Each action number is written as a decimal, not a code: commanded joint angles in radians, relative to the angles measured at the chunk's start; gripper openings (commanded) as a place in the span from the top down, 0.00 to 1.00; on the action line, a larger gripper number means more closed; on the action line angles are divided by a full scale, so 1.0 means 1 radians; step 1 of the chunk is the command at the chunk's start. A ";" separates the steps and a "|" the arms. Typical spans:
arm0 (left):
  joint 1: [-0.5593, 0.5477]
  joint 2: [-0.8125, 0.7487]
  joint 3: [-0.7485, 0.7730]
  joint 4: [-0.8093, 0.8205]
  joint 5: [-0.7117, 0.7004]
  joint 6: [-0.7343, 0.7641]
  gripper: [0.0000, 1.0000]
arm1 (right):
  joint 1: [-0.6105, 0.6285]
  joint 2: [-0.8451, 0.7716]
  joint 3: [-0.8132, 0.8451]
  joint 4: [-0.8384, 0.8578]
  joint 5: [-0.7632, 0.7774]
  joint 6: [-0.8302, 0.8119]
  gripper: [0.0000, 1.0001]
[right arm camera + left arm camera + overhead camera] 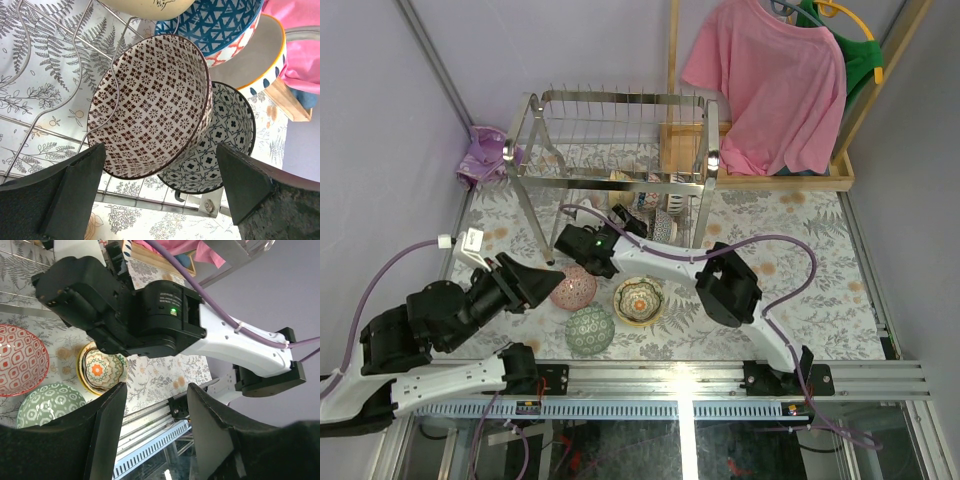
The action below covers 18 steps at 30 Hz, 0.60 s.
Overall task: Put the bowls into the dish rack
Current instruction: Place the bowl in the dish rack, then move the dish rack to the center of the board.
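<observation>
The steel dish rack [610, 140] stands at the back of the floral table. Several bowls lean on its lower tier: a brown-patterned bowl [150, 105], a dark blue-patterned one [227, 135] behind it and a blue triangle-patterned one [215, 20]. My right gripper [626, 219] [160, 150] is open just under the brown bowl's rim, its jaws wide and apart from it. On the table lie a red-patterned bowl [573, 288] [20, 360], a green bowl [590, 330] [47, 402] and a yellow-rimmed bowl [638, 300] [100, 370]. My left gripper [548, 278] [157, 390] is open and empty, just left of the red bowl.
The right arm [130, 315] stretches across the table above the loose bowls. A pink shirt [770, 80] hangs on a wooden-framed stand at the back right. A purple cloth [480, 155] lies at the back left. A metal rail [720, 378] runs along the near edge.
</observation>
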 commanded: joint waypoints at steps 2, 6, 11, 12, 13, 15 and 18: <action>-0.001 0.031 0.046 -0.035 -0.053 -0.016 0.49 | 0.016 -0.136 -0.092 0.089 -0.038 0.010 0.01; 0.000 0.051 0.059 -0.048 -0.072 -0.012 0.49 | 0.024 -0.262 -0.255 0.249 -0.067 -0.038 0.01; 0.000 0.073 0.061 -0.052 -0.093 -0.014 0.49 | 0.033 -0.348 -0.314 0.280 -0.087 -0.042 0.01; 0.000 0.077 0.062 -0.050 -0.098 -0.015 0.49 | 0.037 -0.373 -0.342 0.307 -0.107 -0.046 0.01; 0.000 0.080 0.063 -0.050 -0.103 -0.016 0.48 | 0.042 -0.399 -0.376 0.336 -0.128 -0.050 0.01; -0.001 0.093 0.066 -0.050 -0.113 -0.018 0.48 | 0.062 -0.455 -0.433 0.381 -0.149 -0.051 0.01; -0.001 0.117 0.069 -0.052 -0.130 -0.018 0.48 | 0.091 -0.525 -0.491 0.378 -0.163 -0.011 0.01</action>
